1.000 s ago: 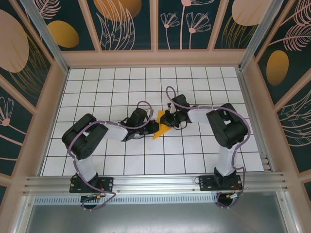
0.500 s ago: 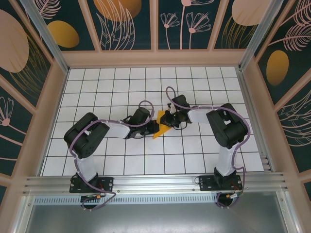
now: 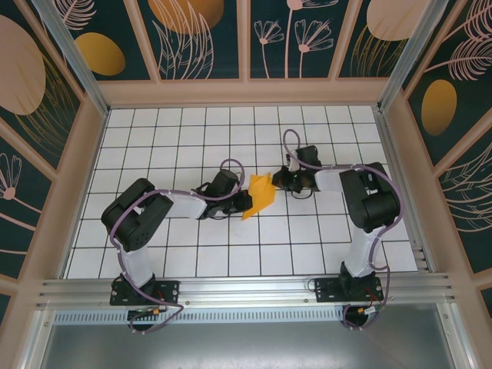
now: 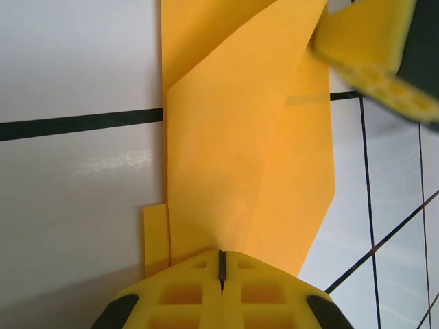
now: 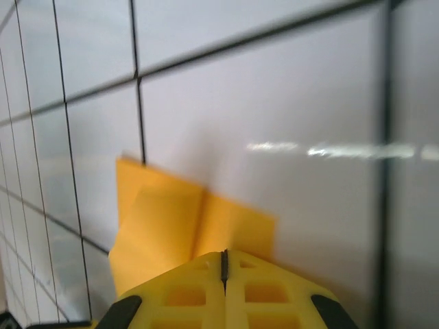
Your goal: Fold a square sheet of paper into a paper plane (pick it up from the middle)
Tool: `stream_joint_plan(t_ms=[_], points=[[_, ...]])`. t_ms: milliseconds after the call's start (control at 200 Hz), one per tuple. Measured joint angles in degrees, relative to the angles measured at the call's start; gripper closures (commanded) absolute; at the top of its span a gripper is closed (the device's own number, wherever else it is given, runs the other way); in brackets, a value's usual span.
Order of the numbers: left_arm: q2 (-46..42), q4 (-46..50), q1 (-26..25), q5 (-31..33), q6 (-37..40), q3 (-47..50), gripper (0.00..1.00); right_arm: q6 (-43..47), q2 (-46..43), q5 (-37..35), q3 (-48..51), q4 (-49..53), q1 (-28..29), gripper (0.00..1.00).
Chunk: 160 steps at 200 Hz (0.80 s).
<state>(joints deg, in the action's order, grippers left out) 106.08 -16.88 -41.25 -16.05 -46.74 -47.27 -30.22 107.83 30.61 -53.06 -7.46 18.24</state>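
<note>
Paper (image 4: 240,157) seemingly pinched at tips of the left end effector (image 4: 221,264).

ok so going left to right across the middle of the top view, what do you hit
left arm → left gripper → folded orange paper → right gripper → right arm

Far end of orange paper (image 4: 240,171) cut off by picture edge, near end hidden under left gripper (image 4: 221,274), its edge blurred behind right gripper (image 5: 224,274)
</note>
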Motion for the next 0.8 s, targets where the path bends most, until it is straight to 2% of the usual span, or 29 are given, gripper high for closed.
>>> stream_joint_plan(t_ms=[165,380,565,801], points=[[0.0,0.0,0.0,0.0,0.0,0.0,1.00,0.9,-1.9,-0.5,-1.2,0.2,-1.0,0.93],[0.0,0.0,0.0,0.0,0.0,-0.1,1.00,1.9,-8.5,0.3,-0.8,0.3,3.7,0.94],[0.0,0.0,0.0,0.0,0.0,-0.1,1.00,1.8,-5.4,1.7,-0.4,0.4,9.0,1.00],[0.0,0.1,0.0,0.0,0.0,-0.1,1.00,1.8,-0.3,3.1,0.1,0.6,9.9,1.00]])
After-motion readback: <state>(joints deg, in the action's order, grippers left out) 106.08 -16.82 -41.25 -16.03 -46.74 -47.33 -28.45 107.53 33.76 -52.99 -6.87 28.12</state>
